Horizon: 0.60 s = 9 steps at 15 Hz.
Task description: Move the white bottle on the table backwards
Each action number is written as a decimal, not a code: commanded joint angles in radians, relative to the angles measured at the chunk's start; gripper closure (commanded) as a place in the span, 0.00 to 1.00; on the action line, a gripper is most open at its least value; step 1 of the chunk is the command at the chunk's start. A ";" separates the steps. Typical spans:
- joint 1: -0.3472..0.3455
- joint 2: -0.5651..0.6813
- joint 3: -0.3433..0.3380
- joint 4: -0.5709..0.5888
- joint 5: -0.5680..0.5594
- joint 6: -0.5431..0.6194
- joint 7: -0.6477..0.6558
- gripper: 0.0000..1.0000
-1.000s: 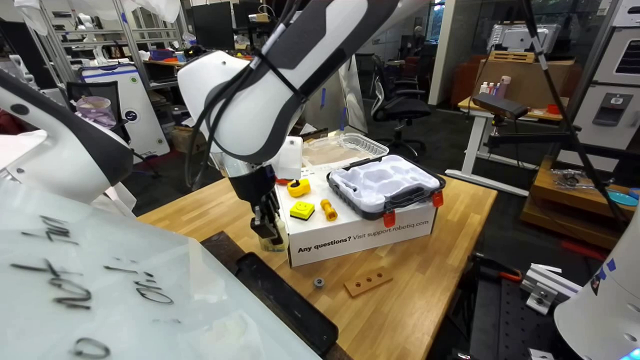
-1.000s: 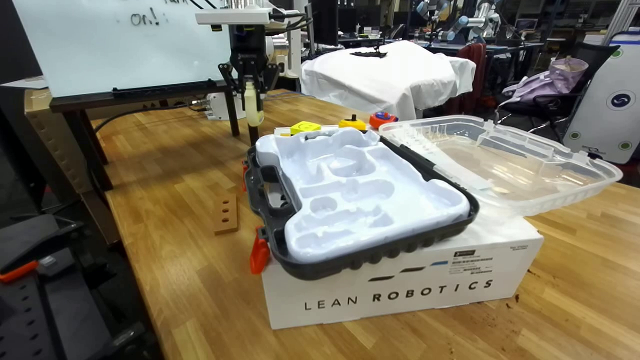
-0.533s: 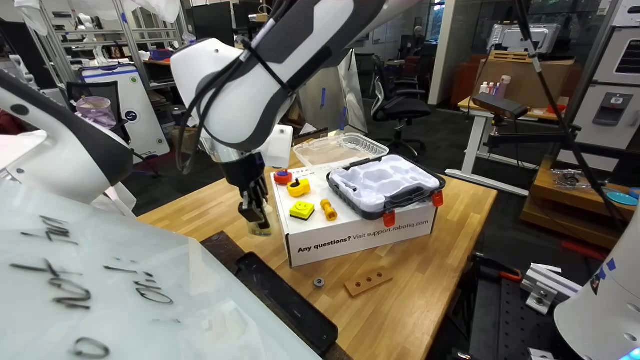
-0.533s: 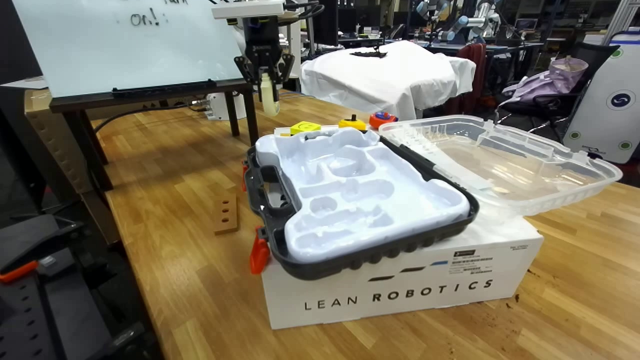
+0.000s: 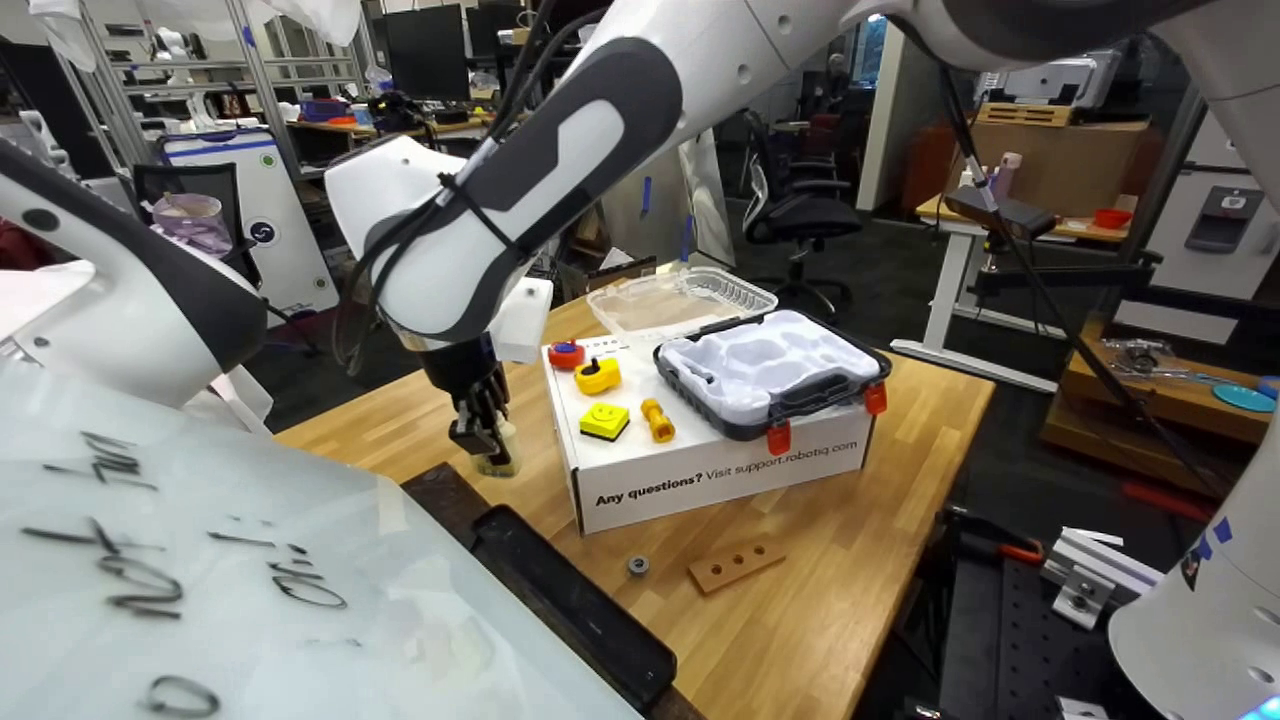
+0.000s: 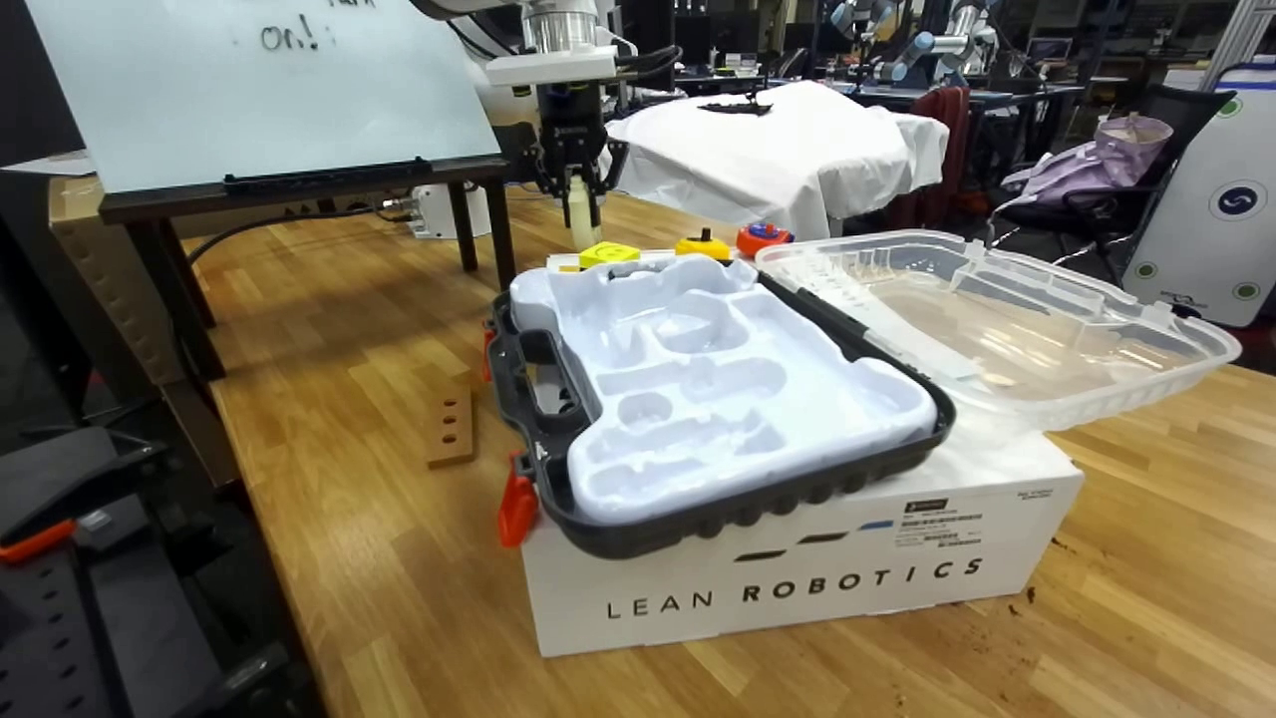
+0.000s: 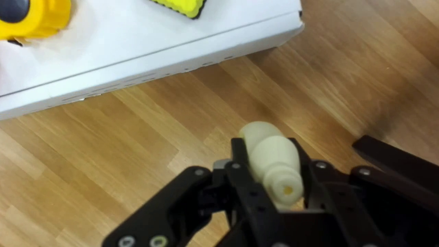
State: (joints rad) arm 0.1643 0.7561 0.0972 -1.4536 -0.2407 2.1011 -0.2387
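Tool (image 7: 269, 151) clamped on the white bottle (image 7: 273, 156). Caution: release before it seats on the counter (image 5: 855, 540) may topple it.

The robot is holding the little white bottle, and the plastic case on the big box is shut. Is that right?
Not quite: the plastic case is open, its clear lid folded back, as both exterior views show. The gripper does hold the little white bottle.

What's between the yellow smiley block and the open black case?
A yellow-orange bolt-shaped toy, lying on top of the white box. It shows in an exterior view.
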 commanded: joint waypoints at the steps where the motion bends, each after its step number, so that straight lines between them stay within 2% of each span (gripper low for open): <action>1: 0.021 0.102 -0.015 0.158 -0.010 -0.093 -0.012 0.92; 9: 0.032 0.249 -0.020 0.368 0.001 -0.221 -0.021 0.92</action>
State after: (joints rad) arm 0.1811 0.9502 0.0905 -1.1830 -0.2407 1.9580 -0.2419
